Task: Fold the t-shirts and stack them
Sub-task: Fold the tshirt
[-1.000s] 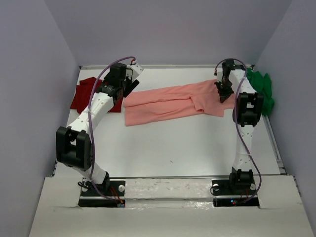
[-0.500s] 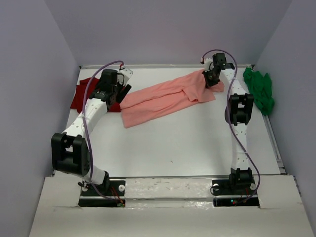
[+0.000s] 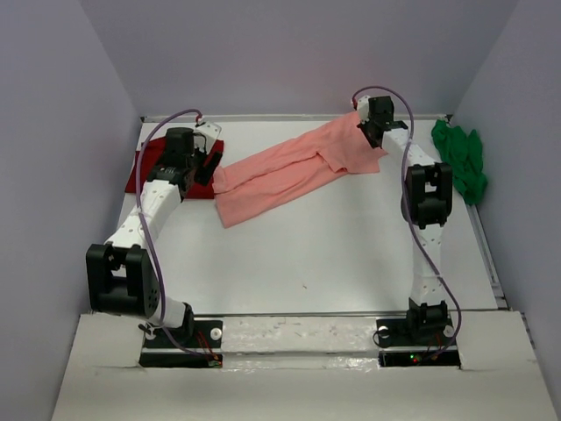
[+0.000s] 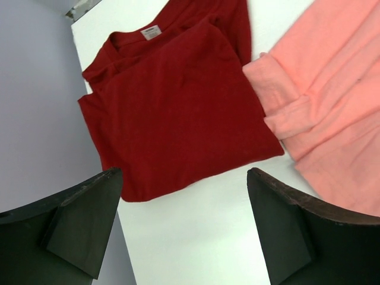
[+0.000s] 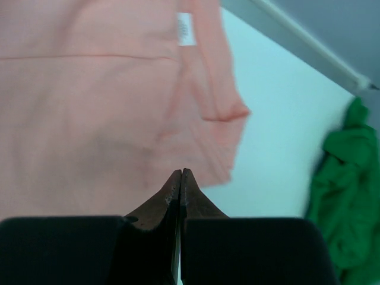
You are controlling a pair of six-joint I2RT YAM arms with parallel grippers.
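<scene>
The salmon-pink t-shirt (image 3: pixel 280 171) stretches diagonally across the back of the table, its right end lifted to my right gripper (image 3: pixel 366 123). That gripper (image 5: pixel 181 172) is shut, and the pink cloth (image 5: pixel 89 107) hangs blurred just past its tips. The dark red t-shirt (image 3: pixel 140 175) lies folded at the back left, its neck label (image 4: pixel 151 31) showing. My left gripper (image 3: pixel 203 165) hovers open over that shirt's near edge (image 4: pixel 178 113), with bare table between its fingers (image 4: pixel 184 175). The bright green t-shirt (image 3: pixel 460 162) lies crumpled at the back right (image 5: pixel 347 202).
Grey walls close in the table on three sides. A raised rail (image 3: pixel 486 254) runs along the table's right edge, next to the green shirt. The pink shirt's left sleeve (image 4: pixel 285 107) nearly touches the dark red shirt.
My right gripper has moved back and left, dragging the pink shirt's right end with it. My left gripper has drawn left off the pink shirt toward the dark red one and opened fully.
</scene>
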